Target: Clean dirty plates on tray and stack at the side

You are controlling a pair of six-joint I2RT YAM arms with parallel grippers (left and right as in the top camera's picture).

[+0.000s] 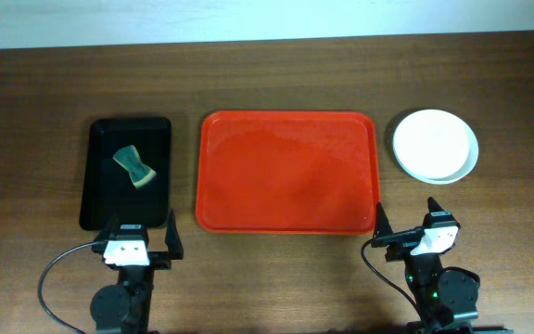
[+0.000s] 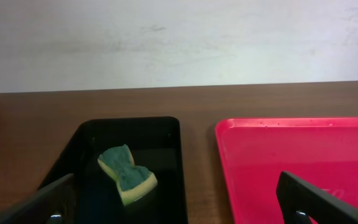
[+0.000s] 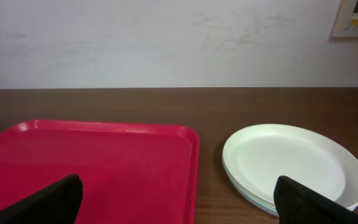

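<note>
The red tray (image 1: 287, 172) lies in the middle of the table with nothing on it; it also shows in the left wrist view (image 2: 303, 149) and the right wrist view (image 3: 98, 162). The plates (image 1: 436, 145) sit in one stack on the table right of the tray, a pale plate on top (image 3: 294, 163); no smear shows. My left gripper (image 1: 140, 243) is open and empty at the near edge, in front of the black tray. My right gripper (image 1: 406, 234) is open and empty near the red tray's near right corner.
A narrower black tray (image 1: 126, 172) lies left of the red tray and holds a green and yellow sponge (image 1: 133, 166), also seen in the left wrist view (image 2: 127, 173). A pale wall runs behind the table's far edge.
</note>
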